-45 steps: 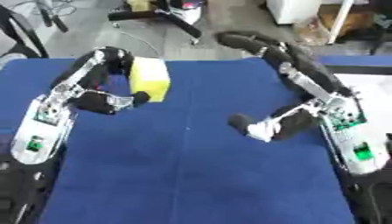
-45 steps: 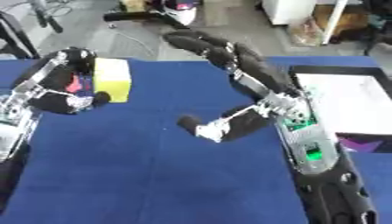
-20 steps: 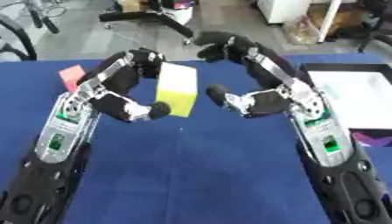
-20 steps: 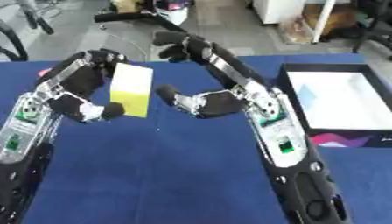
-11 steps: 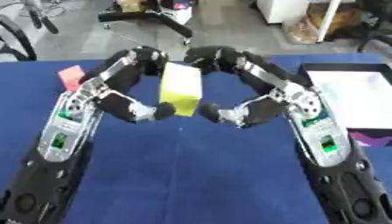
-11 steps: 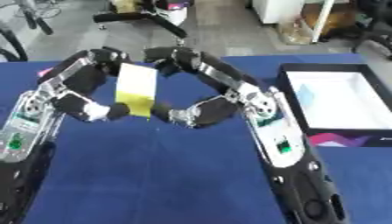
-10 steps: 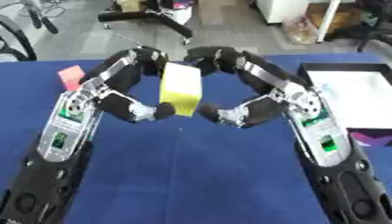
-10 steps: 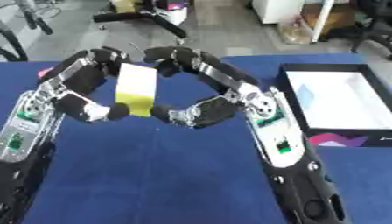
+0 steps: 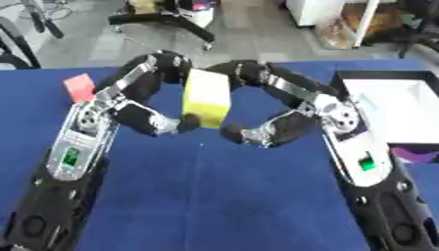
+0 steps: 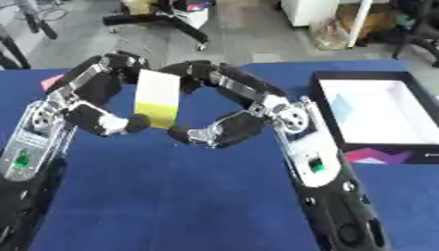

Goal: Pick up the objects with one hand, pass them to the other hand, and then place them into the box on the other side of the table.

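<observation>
Blue cloth covered the table (image 9: 206, 196), with grey floor and a chair base beyond its far edge. Yellow block (image 9: 207, 98) was held upright above the table's middle, long axis near vertical, paler upper part and brighter yellow lower part. Left hand (image 9: 163, 122) grasped it, fingers over the top and thumb at the lower edge. Right hand (image 9: 257, 132) lay just to the block's right, fingers curled at its upper corner and thumb below it; contact could not be confirmed, grip not judged taken. Judged mid-handover: block sat between both hands, right hand equally near. Black box (image 10: 377, 115) with white lining sat on the right side, holding a small light-blue object. Small pink object (image 9: 79, 87) lay far left.
</observation>
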Available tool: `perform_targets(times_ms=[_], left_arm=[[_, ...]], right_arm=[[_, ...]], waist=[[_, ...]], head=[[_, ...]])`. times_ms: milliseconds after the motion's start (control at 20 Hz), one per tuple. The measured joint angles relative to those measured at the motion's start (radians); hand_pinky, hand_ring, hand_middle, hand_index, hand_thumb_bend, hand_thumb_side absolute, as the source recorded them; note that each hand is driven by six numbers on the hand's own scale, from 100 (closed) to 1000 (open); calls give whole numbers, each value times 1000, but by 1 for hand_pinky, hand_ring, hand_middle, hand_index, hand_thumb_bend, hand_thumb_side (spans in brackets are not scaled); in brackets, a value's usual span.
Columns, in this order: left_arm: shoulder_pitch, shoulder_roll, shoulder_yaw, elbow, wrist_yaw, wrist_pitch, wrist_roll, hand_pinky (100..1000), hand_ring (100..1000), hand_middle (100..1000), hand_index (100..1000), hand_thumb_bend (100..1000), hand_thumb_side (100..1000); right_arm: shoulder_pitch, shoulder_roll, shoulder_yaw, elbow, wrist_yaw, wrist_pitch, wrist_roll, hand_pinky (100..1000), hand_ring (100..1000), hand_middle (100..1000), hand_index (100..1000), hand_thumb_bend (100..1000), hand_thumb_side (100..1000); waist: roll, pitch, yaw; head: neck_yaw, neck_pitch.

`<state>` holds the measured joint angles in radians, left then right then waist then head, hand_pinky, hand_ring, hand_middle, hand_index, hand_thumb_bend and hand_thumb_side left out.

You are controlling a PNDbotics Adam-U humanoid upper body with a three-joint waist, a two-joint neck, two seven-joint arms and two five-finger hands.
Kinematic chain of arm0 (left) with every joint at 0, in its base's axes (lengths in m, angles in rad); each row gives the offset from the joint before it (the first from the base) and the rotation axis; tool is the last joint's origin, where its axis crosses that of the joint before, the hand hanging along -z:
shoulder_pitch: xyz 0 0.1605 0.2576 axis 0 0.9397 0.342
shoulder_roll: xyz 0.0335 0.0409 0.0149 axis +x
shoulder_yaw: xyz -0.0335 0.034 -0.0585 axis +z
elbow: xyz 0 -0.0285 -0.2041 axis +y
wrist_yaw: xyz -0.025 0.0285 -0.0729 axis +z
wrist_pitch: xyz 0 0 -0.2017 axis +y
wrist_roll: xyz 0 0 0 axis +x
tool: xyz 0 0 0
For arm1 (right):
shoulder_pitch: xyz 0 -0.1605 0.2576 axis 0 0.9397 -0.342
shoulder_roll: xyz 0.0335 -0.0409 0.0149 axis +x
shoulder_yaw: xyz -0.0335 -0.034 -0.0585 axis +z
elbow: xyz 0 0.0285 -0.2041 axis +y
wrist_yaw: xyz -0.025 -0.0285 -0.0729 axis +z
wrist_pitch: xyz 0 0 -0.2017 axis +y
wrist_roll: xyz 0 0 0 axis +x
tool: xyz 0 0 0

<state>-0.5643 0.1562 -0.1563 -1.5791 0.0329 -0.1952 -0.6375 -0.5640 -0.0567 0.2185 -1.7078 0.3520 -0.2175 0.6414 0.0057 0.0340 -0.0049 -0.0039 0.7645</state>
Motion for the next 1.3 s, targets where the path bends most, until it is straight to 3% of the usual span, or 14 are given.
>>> perform_targets(times_ms=[300,650,800,900,1000,1100,1300], left_arm=[[0,-9,-2,0,-33,-9,8,544,481,456,577,519,260],[0,-17,-2,7,-79,-23,24,548,485,460,583,516,262],[0,-17,-1,13,-95,-28,30,553,500,481,609,537,279],[0,-17,-1,16,-103,-31,32,563,532,517,650,614,337],[0,-17,-1,18,-108,-33,34,572,554,543,679,666,378],[0,-17,-1,19,-118,-37,40,586,586,583,724,753,452],[0,-18,1,25,-148,-41,62,596,607,607,759,823,517]], right_arm=[[-8,2,1,0,53,32,-37,744,651,591,691,374,507],[-8,4,9,1,101,53,-86,717,606,509,592,292,482],[-8,4,12,1,106,61,-101,704,583,471,506,180,336],[-8,4,12,1,106,69,-116,689,559,430,427,100,162],[-8,4,12,1,104,78,-133,680,543,402,367,100,100],[-7,4,11,1,95,88,-154,675,533,388,308,100,100],[-7,4,11,-1,70,98,-186,675,534,381,290,100,100]], waist=[[0,0,0],[0,0,-3],[0,0,-4],[0,0,-4],[0,0,-4],[0,0,-4],[0,0,-4]], head=[[0,0],[-1,0],[-4,0],[-5,0],[-6,0],[-6,0],[-4,0]])
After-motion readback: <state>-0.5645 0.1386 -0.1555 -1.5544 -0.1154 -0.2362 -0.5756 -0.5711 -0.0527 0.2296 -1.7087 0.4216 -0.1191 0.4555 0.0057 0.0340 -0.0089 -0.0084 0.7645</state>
